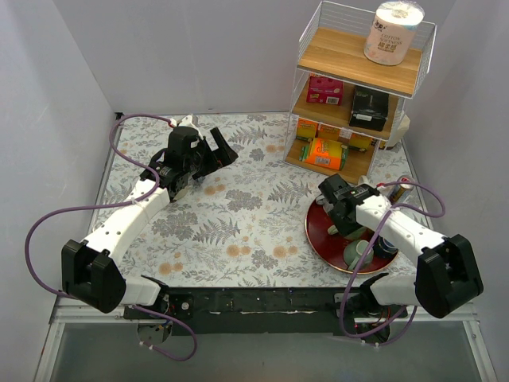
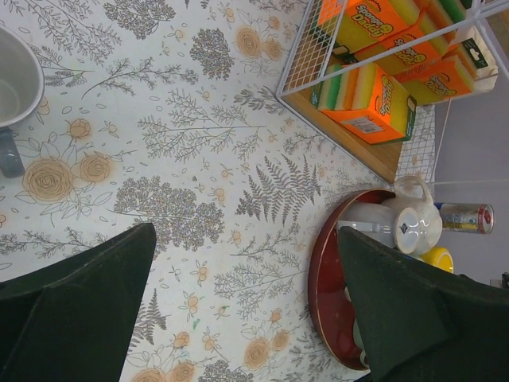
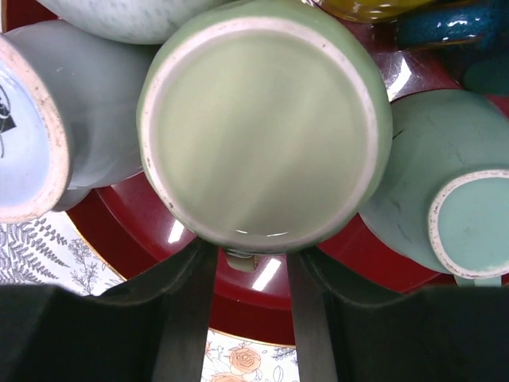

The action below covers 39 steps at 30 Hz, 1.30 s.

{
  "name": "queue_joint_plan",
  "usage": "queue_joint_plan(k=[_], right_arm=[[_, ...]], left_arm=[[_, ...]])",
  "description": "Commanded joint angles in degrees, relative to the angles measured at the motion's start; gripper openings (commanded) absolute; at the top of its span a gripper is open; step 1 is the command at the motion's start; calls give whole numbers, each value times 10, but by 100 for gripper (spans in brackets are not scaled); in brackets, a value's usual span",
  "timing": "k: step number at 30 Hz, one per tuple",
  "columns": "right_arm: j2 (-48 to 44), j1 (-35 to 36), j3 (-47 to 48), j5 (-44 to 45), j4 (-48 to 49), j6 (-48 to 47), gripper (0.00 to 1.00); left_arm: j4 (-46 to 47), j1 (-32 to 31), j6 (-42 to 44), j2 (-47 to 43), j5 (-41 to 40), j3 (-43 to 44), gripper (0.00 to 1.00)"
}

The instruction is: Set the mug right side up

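Over the tray (image 3: 107,231), half-open right jaws flank the inverted mug (image 3: 262,119) handle (image 3: 240,259).

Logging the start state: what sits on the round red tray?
Crowded ceramic mugs: an upside-down light green mug, a teal mug, a grey mug. The right arm hides the rest from above.

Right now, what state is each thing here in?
green mug, upside down on red tray
right gripper, open, astride the mug's handle
left gripper, wide open, empty
teal mug, tipped over, base showing
grey mug, tipped over, base showing
paper roll, standing on end
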Motion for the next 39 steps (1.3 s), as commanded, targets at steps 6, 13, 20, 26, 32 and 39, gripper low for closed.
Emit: queue_joint_plan(k=[6,13,20,26,32,39], right_arm=[[8,-12,-22,15,42,-29,39],[0,-14,-30,-12,78,-73,1],[-55,-14,-25,-51,88,-108,1],[-126,-14,5,-85,74,-132,1],[-185,-14,45,-123,75,-155,1],[-218,-14,52,-198,197,-196,1]], left_arm=[[-11,1,1,-8,34,16,98],[-10,1,1,-12,58,21,98],[-9,1,1,-18,89,24,98],[-1,1,-8,-24,127,15,98],[34,1,-21,-23,183,-1,98],[113,1,-65,-23,300,-30,98]])
